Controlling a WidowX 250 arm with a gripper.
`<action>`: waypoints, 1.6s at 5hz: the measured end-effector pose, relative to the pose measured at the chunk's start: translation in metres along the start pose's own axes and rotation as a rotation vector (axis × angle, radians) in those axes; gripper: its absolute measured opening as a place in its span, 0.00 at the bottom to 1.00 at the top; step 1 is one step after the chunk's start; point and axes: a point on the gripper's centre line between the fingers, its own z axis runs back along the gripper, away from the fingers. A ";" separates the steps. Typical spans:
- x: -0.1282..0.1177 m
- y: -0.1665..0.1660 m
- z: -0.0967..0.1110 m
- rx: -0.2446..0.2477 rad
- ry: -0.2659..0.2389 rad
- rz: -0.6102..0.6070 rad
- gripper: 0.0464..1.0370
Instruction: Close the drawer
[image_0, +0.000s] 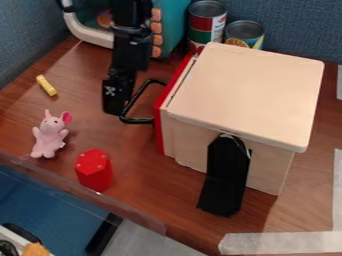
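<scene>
The red-fronted drawer sits at the left side of the wooden box, seemingly almost closed; a thin dark slit suggests a small push remains. The gripper is at its handle, jaws apart or together, I cannot tell.
</scene>
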 end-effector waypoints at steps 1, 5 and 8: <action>0.008 -0.004 -0.003 -0.012 0.001 -0.020 0.96; -0.004 -0.010 0.019 0.219 0.026 0.203 0.96; -0.093 -0.006 0.048 0.293 -0.218 1.010 0.96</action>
